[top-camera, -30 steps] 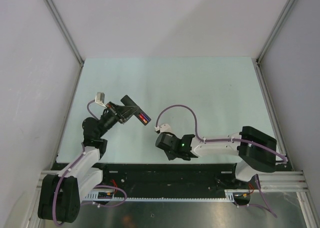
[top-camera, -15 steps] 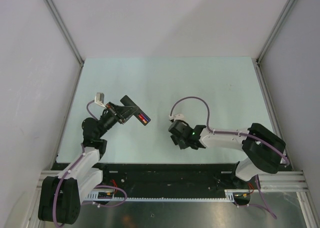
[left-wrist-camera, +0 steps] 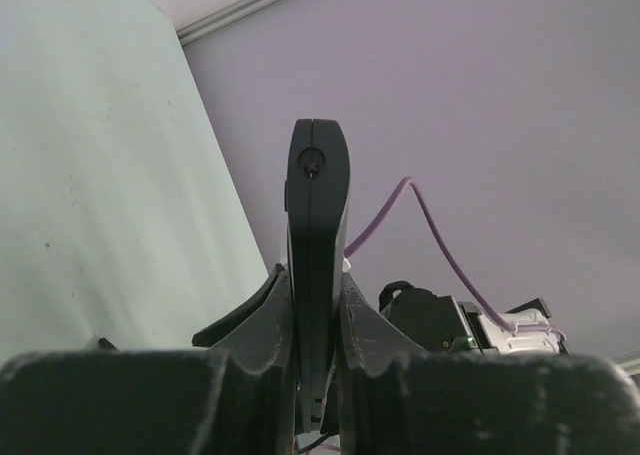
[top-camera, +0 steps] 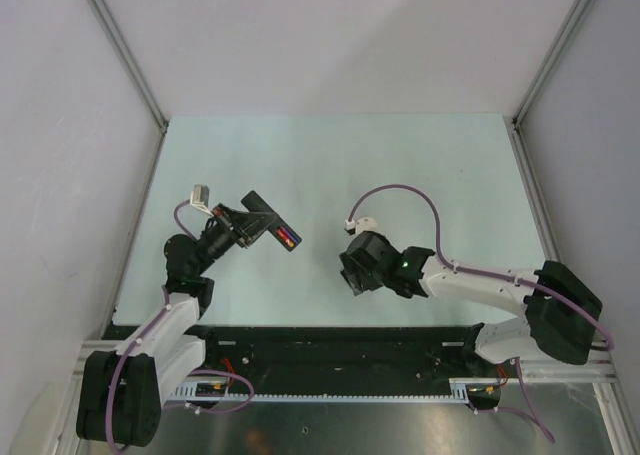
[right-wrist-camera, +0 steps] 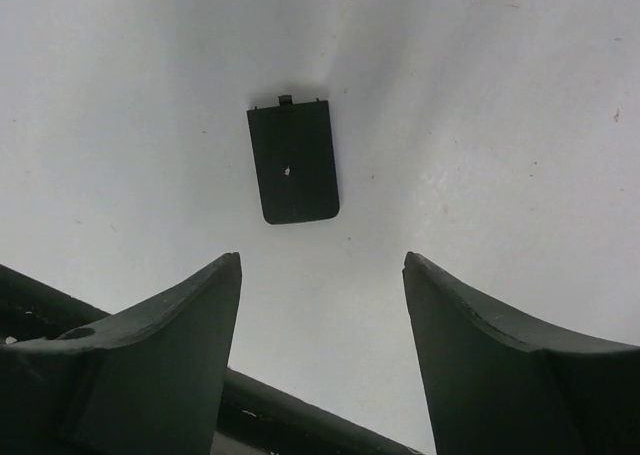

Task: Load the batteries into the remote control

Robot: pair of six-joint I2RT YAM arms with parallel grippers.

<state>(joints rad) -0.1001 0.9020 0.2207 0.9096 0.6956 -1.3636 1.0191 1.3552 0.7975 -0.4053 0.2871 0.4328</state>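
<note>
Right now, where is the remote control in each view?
Top external: remote control left of centre, held by the left gripper.
Left wrist: edge-on, centre, between the fingers.
Right wrist: not in it.
Shared landmark: the table.

A robotics lab cell: plain grey panel walls (top-camera: 330,45) in aluminium framing (top-camera: 120,45) enclose a pale-green tabletop (top-camera: 400,165), a slotted metal rail (top-camera: 340,397) along its near edge.
</note>
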